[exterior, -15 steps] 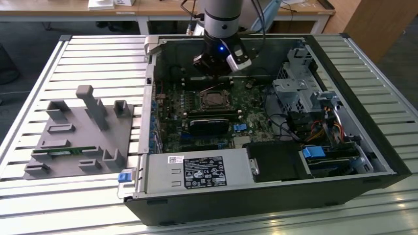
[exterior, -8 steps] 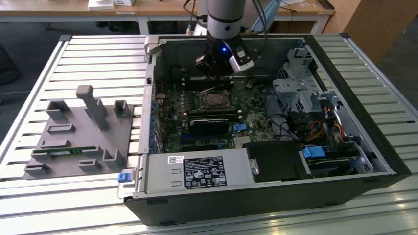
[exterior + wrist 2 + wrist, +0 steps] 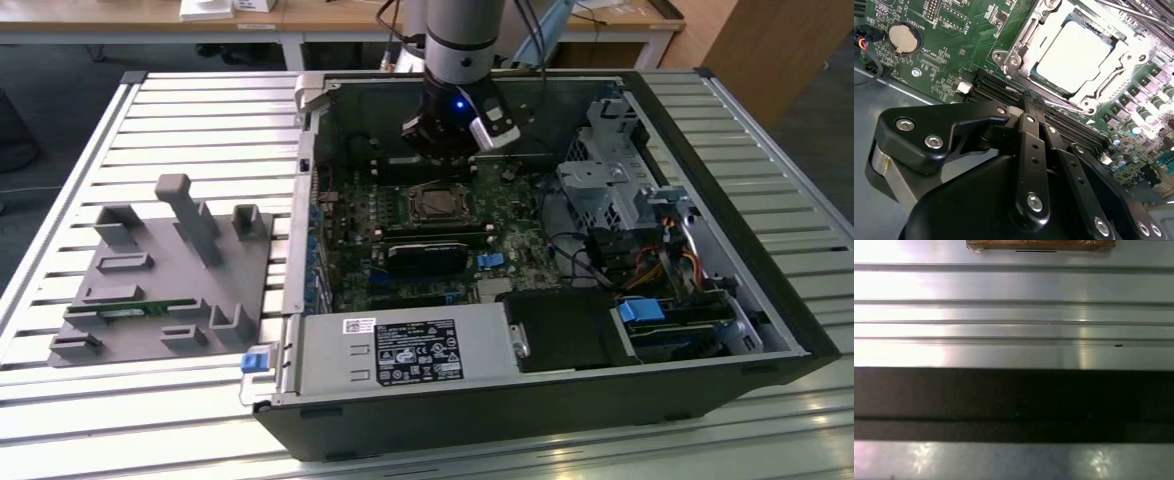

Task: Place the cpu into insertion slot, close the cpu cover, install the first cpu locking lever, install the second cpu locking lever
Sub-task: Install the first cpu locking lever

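Note:
The cpu [image 3: 1074,52] lies flat in the insertion slot [image 3: 437,203] on the green motherboard, its silver face up. The cpu cover [image 3: 1119,75] is down around it as a silver frame. A thin metal locking lever [image 3: 1069,105] runs along the socket edge closest to my fingertips; I cannot tell whether they touch it. My gripper [image 3: 1031,100] hangs inside the open computer case, just behind the socket in the exterior view [image 3: 443,158]. Its black fingers [image 3: 1029,145] are pressed together with nothing visible between them.
The black case walls [image 3: 747,250] ring the motherboard. A long black block [image 3: 427,255] sits in front of the socket, the power supply [image 3: 400,350] nearer still, a drive cage [image 3: 607,190] and cables on the exterior view's right. A grey fixture [image 3: 160,270] stands on the slatted table [image 3: 1014,290].

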Controlling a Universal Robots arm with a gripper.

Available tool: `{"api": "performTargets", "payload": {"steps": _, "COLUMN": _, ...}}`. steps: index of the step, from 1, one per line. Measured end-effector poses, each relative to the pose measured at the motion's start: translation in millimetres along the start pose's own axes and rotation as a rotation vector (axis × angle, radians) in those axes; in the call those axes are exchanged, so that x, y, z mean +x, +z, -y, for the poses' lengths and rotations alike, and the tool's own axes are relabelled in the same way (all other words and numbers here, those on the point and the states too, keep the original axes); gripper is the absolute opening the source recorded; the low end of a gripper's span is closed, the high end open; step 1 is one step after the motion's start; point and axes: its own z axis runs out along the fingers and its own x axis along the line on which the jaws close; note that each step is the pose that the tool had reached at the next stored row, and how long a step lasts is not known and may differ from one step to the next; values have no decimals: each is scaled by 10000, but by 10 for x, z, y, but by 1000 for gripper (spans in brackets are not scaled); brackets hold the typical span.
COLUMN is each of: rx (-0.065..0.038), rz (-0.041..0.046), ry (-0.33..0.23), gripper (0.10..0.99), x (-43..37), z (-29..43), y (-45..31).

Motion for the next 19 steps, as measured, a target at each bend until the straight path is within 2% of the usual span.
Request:
{"api": "performTargets", "payload": {"steps": 8, "rx": 0, "rz": 0, "ry": -1, "gripper": 118, "x": -13, "z": 7, "y": 82}}
{"api": "performTargets", "payload": {"steps": 19, "rx": -2, "rz": 1, "ry": -5, "gripper": 118, "x": -18, "z": 6, "y": 74}}
